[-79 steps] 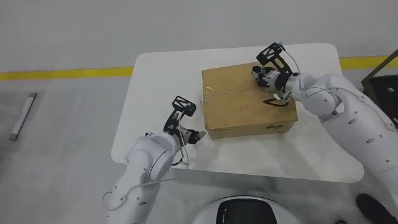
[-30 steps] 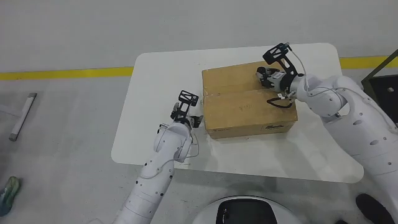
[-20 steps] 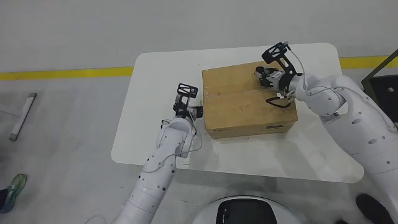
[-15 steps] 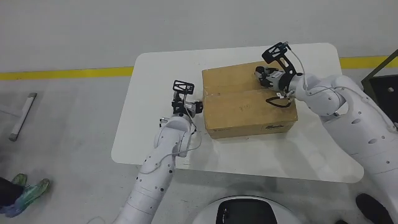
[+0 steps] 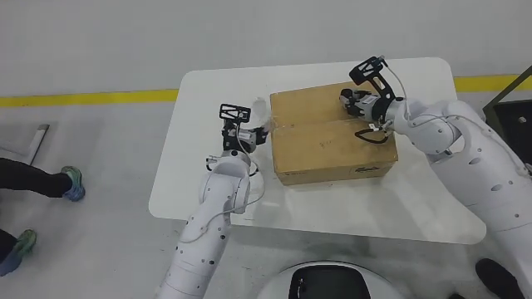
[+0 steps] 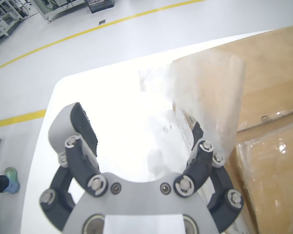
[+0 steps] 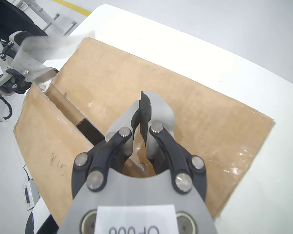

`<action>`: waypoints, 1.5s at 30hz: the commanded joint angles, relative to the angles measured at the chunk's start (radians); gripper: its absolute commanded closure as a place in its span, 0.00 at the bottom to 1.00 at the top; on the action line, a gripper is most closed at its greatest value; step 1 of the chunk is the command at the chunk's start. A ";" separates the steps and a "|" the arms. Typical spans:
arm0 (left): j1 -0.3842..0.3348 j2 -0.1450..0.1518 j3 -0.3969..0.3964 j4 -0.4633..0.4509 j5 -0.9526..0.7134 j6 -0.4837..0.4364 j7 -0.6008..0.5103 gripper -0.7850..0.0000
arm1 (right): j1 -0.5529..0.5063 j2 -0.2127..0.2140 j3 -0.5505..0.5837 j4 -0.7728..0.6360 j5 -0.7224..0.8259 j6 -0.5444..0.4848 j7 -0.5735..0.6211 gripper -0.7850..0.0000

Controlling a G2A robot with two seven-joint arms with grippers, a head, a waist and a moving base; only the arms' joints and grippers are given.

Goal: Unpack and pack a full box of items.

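On the white bench [image 5: 208, 108], right of centre, a cardboard box [image 5: 332, 145] lay flat with its top seam running lengthwise. At the end of the box nearest the left arm, the seam stood parted, showing a dark gap [image 7: 85, 126]. The left end effector [image 6: 136, 118] was positioned just off that end, its fingers [image 6: 84, 127] wide apart. A strip of clear tape [image 6: 207, 93] rose upright against one finger; whether its lower end was attached to the box could not be determined. The right end effector [image 7: 141, 108] was over the box top toward the opposite end, fingers pressed together, nothing seen between them. Contact with the cardboard could not be confirmed.
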 commanded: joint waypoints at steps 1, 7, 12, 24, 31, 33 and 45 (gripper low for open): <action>0.003 -0.001 -0.005 -0.017 -0.006 -0.008 0.017 0.00 | 0.000 0.000 0.003 0.001 0.001 0.000 0.001 1.00; -0.006 -0.004 -0.020 -0.050 -0.039 -0.052 0.016 0.00 | -0.001 -0.002 0.009 0.000 -0.002 -0.002 0.001 1.00; -0.025 -0.010 -0.014 -0.065 -0.053 -0.082 0.012 0.00 | -0.001 -0.004 0.013 0.000 -0.002 -0.003 0.000 1.00; -0.041 -0.020 -0.009 -0.064 -0.039 -0.090 0.012 0.00 | -0.066 0.008 0.095 -0.092 0.108 -0.098 -0.020 1.00; -0.027 -0.021 -0.019 -0.094 -0.037 -0.097 0.005 0.00 | -0.134 0.015 0.089 -0.118 0.059 -0.105 0.015 1.00; -0.026 -0.022 -0.020 -0.105 -0.036 -0.103 0.003 0.00 | -0.133 0.014 0.068 -0.114 -0.009 -0.097 0.012 1.00; -0.061 -0.035 0.017 -0.127 -0.050 -0.160 -0.005 0.00 | -0.123 0.012 0.122 -0.115 0.032 -0.040 -0.040 1.00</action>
